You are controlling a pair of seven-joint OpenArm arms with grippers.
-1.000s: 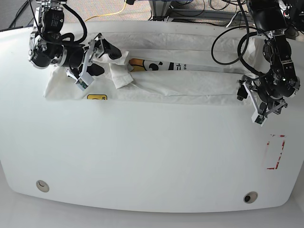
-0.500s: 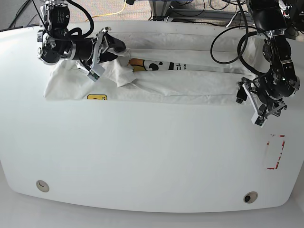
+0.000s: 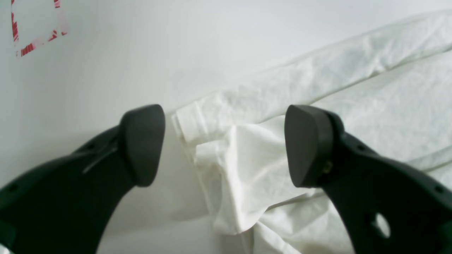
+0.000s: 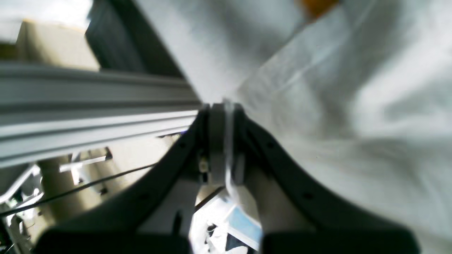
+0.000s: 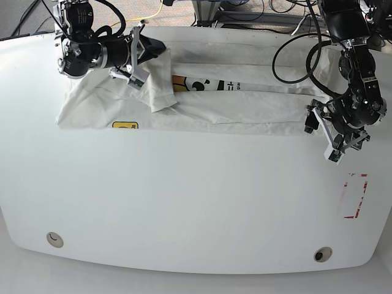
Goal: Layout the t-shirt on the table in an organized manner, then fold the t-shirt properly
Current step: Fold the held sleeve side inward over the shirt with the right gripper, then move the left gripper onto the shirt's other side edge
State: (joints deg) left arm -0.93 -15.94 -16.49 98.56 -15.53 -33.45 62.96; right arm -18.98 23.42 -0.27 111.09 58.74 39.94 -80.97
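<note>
I've got the t-shirt (image 5: 202, 101) lying in a long, partly folded band across the far side of the table (image 5: 184, 202), yellow logo patch (image 5: 125, 125) showing at its near edge on the base view's left, a strip of print (image 5: 202, 85) peeking out mid-band. My right gripper (image 4: 222, 141) is pressed together and pinching a fold of the shirt fabric near the far edge; cloth runs right between the pads in the wrist view. My left gripper (image 3: 224, 144) is spread wide, hovering over the bunched sleeve corner (image 3: 243, 165) at the other end, not touching it as far as I can tell. Fabric looks light, limp, wrinkly, so I'd judge it will sag and drag rather than hold shape. Best holds are probably hems and corners, pinched through both layers; that doubled sleeve cuff (image 3: 187, 121) seems a fair grab point for the left.
</note>
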